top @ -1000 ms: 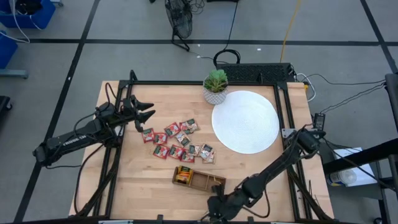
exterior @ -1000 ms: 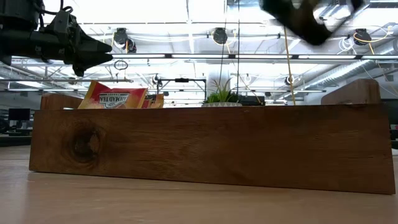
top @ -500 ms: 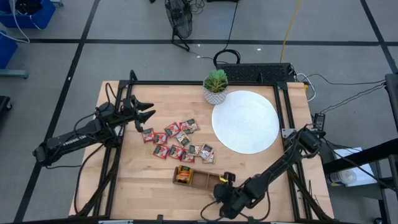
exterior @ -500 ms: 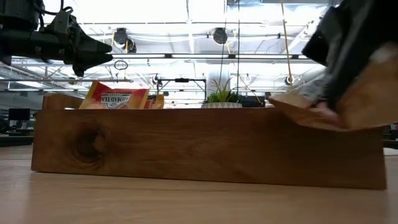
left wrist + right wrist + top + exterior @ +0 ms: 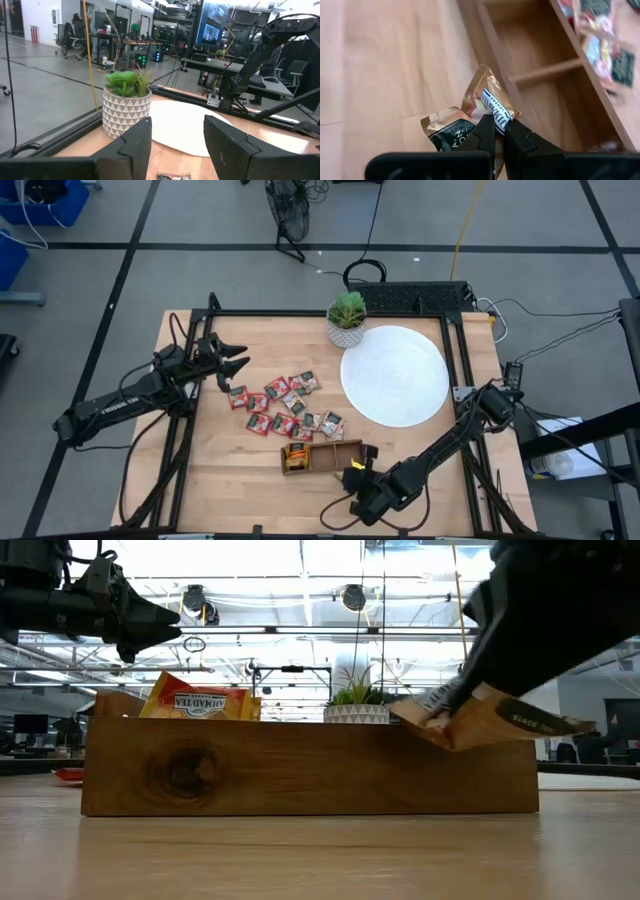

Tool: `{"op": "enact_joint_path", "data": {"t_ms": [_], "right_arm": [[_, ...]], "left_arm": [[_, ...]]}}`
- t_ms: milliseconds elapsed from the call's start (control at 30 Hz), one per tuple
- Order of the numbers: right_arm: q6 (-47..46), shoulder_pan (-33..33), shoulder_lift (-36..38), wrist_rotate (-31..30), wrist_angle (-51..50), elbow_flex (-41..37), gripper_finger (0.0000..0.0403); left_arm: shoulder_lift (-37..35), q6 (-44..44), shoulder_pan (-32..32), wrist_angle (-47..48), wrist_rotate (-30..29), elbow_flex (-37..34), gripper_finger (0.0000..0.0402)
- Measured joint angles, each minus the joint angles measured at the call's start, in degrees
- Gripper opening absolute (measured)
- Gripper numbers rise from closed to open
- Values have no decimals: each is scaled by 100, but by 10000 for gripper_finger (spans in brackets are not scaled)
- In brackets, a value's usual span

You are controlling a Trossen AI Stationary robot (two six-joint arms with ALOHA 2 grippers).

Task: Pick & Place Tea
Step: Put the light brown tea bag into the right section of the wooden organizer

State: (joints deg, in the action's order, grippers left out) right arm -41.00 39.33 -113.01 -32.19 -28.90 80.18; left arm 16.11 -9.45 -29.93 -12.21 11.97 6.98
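The right hand [image 5: 366, 463] is closed tight on a crumpled tan tea sachet with dark print [image 5: 485, 107], pinching it by one edge between its two dark fingertips [image 5: 487, 132]. The hand hangs at the near end of the brown wooden tray [image 5: 322, 457], and in the low view the sachet [image 5: 480, 715] sits tilted over the tray's front wall [image 5: 310, 765], apart from the bench [image 5: 240, 480] below. Directly beyond the fingers the right wrist view shows the tray's bare compartments and a divider [image 5: 547, 75]. At the tray's far end from this hand, orange-yellow sachets [image 5: 293, 460] stand upright in the last compartment. Farther beyond the tray, the loose heap of mostly red tea sachets [image 5: 285, 408] lies on the bench. The left hand [image 5: 240, 360] hovers above the bench with its fingers parted and nothing between them, the heap just ahead and below it. Past its fingers stand the potted plant [image 5: 127, 102] and the white disc [image 5: 187, 127].
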Motion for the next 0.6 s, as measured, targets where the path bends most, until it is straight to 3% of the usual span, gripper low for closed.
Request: {"op": "enact_joint_path", "data": {"t_ms": [100, 267, 333, 467, 600], "right_arm": [[479, 106, 115, -393, 433, 0, 3], [648, 327, 142, -2414, 219, -29, 3], [485, 343, 74, -2929, 290, -196, 3], [490, 244, -99, -3270, 1032, -773, 3], [1284, 119, -146, -3416, 2119, -1194, 3]], "left_arm": [[0, 0, 0, -2, 0, 0, 182], [-1, 0, 1, -1, 0, 0, 182], [1, 0, 0, -2, 0, 0, 182], [1, 2, 0, 0, 0, 0, 182], [0, 1, 1, -2, 0, 2, 182]]}}
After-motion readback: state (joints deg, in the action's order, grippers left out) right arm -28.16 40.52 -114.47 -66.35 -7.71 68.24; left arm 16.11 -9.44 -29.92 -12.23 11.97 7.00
